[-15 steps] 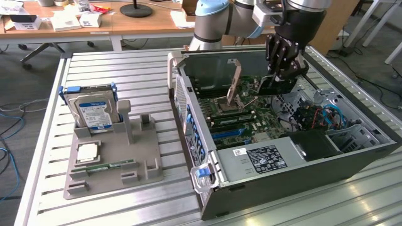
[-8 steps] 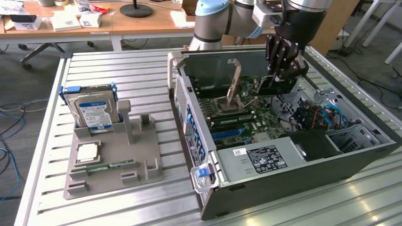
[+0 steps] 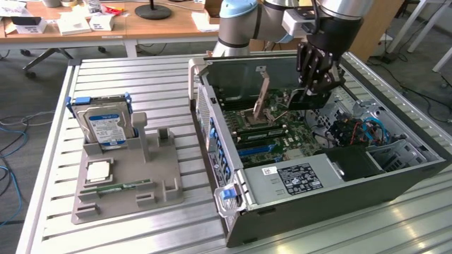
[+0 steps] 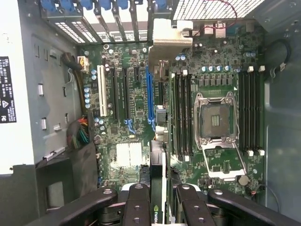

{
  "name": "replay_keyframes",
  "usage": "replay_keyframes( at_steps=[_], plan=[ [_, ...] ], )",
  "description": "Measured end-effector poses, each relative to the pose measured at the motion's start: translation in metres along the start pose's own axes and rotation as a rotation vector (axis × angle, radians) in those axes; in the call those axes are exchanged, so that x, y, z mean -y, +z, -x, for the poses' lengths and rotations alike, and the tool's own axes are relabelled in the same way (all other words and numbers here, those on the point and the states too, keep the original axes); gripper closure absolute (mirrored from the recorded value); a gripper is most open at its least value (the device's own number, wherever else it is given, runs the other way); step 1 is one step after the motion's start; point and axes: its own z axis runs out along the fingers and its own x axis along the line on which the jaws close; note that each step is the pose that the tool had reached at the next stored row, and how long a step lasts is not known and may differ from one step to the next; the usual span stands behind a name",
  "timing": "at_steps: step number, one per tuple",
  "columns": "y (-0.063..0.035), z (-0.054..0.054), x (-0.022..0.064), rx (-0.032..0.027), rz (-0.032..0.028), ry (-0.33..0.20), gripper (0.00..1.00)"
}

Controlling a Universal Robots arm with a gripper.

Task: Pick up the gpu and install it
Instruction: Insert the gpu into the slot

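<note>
My gripper (image 3: 315,84) hangs inside the open computer case (image 3: 339,206), above the motherboard (image 3: 265,124). It is shut on the gpu (image 3: 308,99), a dark card held on edge between the black fingers (image 3: 305,63). In the wrist view the gpu (image 4: 157,162) runs edge-on out from the gripper (image 4: 157,200), and its pale metal end bracket (image 4: 167,40) reaches toward the case's rear slots. The card hovers just beside the long blue expansion slot (image 4: 149,96) and is not seated in it.
A grey holder tray (image 3: 127,180) on the exterior view's left carries a hard drive (image 3: 106,124), a processor chip (image 3: 97,172) and a green memory stick (image 3: 120,186). The power supply (image 3: 293,177), memory sticks (image 4: 181,113) and the open processor socket (image 4: 216,122) crowd the case.
</note>
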Motion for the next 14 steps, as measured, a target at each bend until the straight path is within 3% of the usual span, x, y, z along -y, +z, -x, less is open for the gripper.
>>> replay_keyframes(
  at_steps=[6, 8, 14],
  plan=[
    [0.0102, -0.0002, -0.0002, -0.0002, 0.0010, 0.000, 0.74],
    [0.0110, -0.0002, -0.0002, -0.0006, 0.0042, 0.000, 0.74],
    [0.0111, -0.0002, -0.0002, -0.0005, 0.0042, 0.000, 0.74]
  ],
)
